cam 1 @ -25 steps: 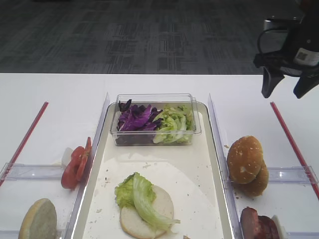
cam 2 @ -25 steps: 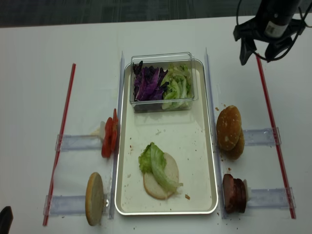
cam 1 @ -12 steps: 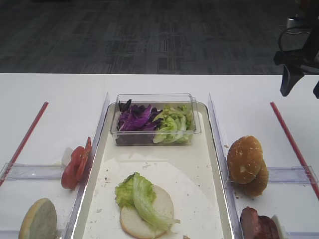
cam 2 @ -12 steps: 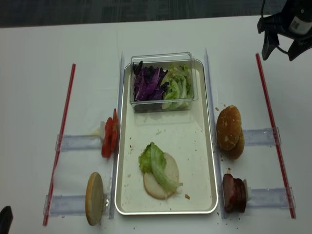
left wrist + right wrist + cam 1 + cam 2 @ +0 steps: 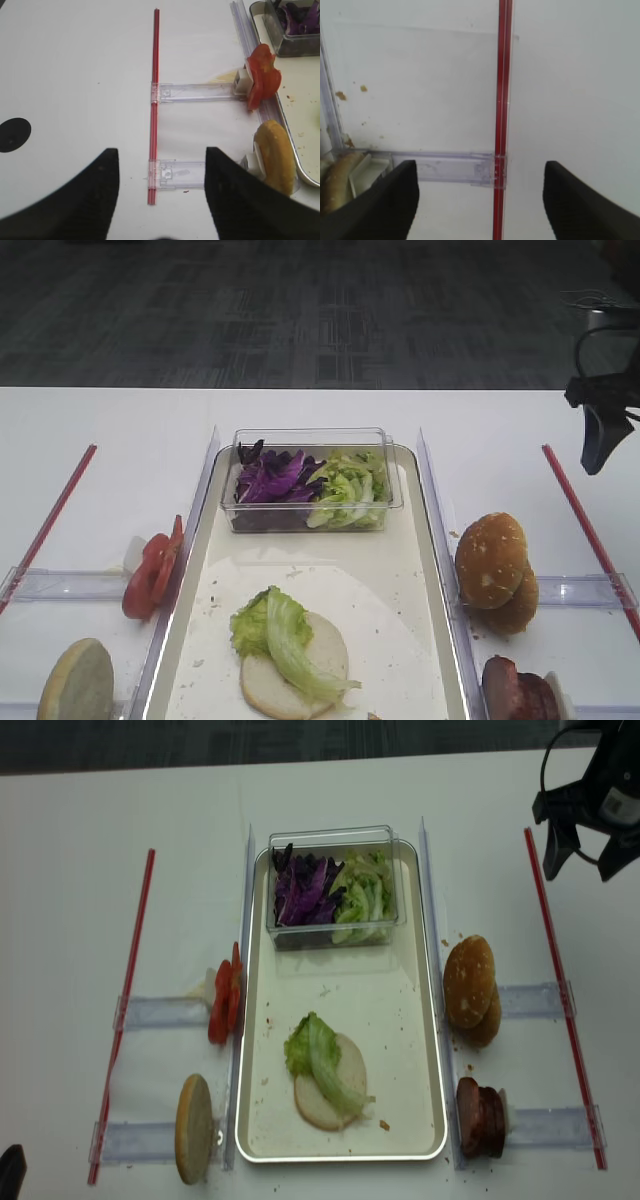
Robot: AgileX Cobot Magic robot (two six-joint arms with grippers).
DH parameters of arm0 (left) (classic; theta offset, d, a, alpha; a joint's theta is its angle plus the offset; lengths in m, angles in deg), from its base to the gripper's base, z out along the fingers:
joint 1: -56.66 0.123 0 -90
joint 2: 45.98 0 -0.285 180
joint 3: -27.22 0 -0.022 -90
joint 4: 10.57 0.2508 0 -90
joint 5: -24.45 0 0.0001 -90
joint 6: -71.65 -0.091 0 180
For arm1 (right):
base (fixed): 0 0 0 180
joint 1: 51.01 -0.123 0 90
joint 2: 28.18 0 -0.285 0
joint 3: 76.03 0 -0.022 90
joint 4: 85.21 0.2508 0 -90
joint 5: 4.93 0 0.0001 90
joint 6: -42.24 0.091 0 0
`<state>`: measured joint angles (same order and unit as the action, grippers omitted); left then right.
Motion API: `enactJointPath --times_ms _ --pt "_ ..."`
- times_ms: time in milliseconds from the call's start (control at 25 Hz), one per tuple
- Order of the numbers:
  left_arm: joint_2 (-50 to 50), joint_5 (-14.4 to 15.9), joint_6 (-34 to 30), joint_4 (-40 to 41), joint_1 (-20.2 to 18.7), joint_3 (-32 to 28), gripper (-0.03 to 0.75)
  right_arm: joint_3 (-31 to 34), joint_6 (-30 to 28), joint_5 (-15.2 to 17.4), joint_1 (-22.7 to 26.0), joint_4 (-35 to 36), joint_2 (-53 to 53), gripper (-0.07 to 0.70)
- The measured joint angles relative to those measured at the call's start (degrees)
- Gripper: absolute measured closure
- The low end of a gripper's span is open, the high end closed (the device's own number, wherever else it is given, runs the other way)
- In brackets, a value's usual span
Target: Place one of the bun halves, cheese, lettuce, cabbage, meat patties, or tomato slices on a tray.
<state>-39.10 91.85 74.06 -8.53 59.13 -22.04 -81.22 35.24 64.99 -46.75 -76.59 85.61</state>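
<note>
Your right end effector (image 5: 580,870) hangs over bench (image 5: 70,820) beside red strip (image 5: 560,990), jaws wide apart, empty. Left end effector (image 5: 162,187) likewise spread, empty. Lettuce (image 5: 322,1060) lies across bun half (image 5: 340,1095) on tray (image 5: 345,1154).

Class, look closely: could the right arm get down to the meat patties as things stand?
Probably yes. The right gripper hangs open and empty over the table, and the meat patties stand uncovered in their holder on its side, nothing between.

red strip (image 5: 502,100) over a clear plastic holder (image 5: 445,167), wide-apart dark jaws flanking it
</note>
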Motion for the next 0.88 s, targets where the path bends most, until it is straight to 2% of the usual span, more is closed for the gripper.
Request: enactJointPath --times_ms 280,880 --pt "0.00 0.00 0.00 0.00 0.00 0.00 0.323 11.42 -0.13 -1.55 0.00 0.00 -8.43 0.108" --pt "0.00 0.00 0.00 0.00 0.00 0.00 0.323 33.62 -0.39 -9.48 0.00 -0.49 -23.26 0.108"
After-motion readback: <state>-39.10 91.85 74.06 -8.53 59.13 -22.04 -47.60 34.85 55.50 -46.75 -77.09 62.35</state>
